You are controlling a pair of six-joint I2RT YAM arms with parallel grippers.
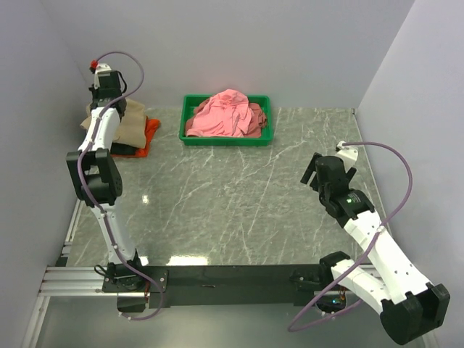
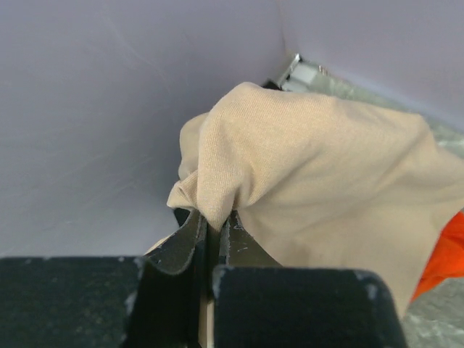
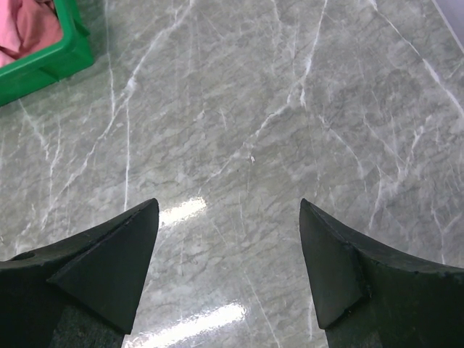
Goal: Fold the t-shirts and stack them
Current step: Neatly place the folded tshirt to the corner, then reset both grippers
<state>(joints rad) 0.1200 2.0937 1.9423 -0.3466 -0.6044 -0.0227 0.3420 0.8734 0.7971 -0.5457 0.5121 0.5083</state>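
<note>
Nearest, on the right, my right gripper (image 3: 228,206) hangs over the bare marble table (image 1: 239,210) with its jaws wide apart, holding nothing. At the far left corner, my left gripper (image 2: 215,221) has its jaws pinched narrow on a fold of the tan t-shirt (image 2: 326,167). That shirt lies on top of the stack by the wall, over the orange t-shirt (image 2: 444,254). I judge that some tees are already folded and stacked, and that this tan one is being laid or straightened. What is left sits at the far middle: the pink t-shirts (image 1: 226,114), heaped unfolded in the green tray (image 1: 225,140). I cannot tell how many pink ones there are, nor what lies under the orange. My own arm covers part of the stack.
</note>
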